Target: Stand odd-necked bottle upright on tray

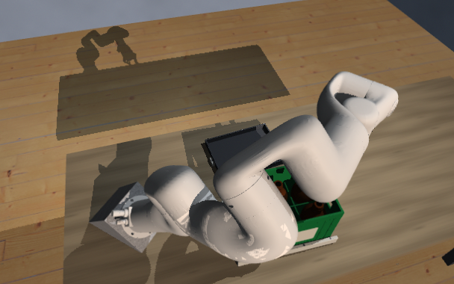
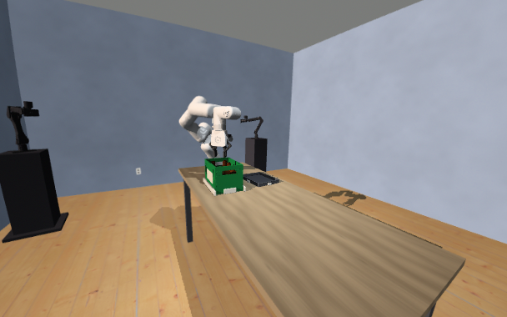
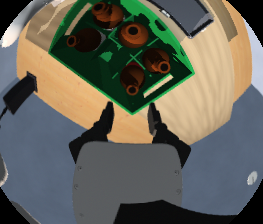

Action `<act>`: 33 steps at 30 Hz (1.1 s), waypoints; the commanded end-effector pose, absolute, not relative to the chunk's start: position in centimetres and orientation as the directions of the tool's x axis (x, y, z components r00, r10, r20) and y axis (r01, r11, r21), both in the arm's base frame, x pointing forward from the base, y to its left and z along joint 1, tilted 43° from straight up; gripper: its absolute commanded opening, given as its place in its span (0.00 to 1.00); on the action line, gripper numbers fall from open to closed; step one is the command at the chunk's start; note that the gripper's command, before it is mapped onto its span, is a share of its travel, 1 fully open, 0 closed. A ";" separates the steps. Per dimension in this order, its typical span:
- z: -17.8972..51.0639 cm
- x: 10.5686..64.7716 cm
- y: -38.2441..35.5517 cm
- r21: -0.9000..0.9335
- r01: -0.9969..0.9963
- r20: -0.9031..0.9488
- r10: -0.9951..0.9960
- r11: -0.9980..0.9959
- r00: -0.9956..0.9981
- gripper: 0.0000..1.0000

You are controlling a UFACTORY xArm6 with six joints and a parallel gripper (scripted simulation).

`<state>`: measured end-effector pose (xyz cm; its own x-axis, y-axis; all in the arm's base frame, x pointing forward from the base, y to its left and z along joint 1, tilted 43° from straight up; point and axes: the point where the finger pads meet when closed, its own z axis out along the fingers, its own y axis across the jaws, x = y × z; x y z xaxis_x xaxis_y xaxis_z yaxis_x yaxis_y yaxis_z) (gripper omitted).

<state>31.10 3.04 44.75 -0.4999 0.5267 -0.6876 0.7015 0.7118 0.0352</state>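
The green crate (image 1: 330,225) (image 2: 229,183) (image 3: 96,75) stands level on the table. In the wrist view it holds five brown bottles: one at the top left (image 3: 110,18), one at the left (image 3: 87,40), one in the middle (image 3: 134,40), one at the right (image 3: 155,59) and one at the near corner (image 3: 132,76). The near-left compartment looks empty. Neck differences are too small to tell. My gripper (image 2: 219,156) (image 3: 131,108) is open and empty above the crate; in the wrist view its fingertips flank the near corner. It is hidden in the top view. The dark tray (image 1: 227,146) (image 2: 260,179) (image 3: 186,16) is empty.
White guide strips (image 1: 313,245) (image 2: 230,190) lie along the crate's base. The tray stands close beside the crate. My arm (image 1: 259,209) (image 2: 201,109) hides part of both in the top view. Black pedestals with small arms stand away from the table.
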 end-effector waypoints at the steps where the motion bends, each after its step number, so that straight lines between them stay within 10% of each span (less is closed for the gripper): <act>1: 44.8 31.1 3.0 0.037 0.701 -0.687 0.527 0.712 -0.499 0.65; 33: 42.6 32.8 1.6 0.036 0.702 -0.686 0.528 0.711 -0.500 0.65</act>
<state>32.66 1.71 42.71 -0.5012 0.5275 -0.6860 0.7021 0.7113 0.0339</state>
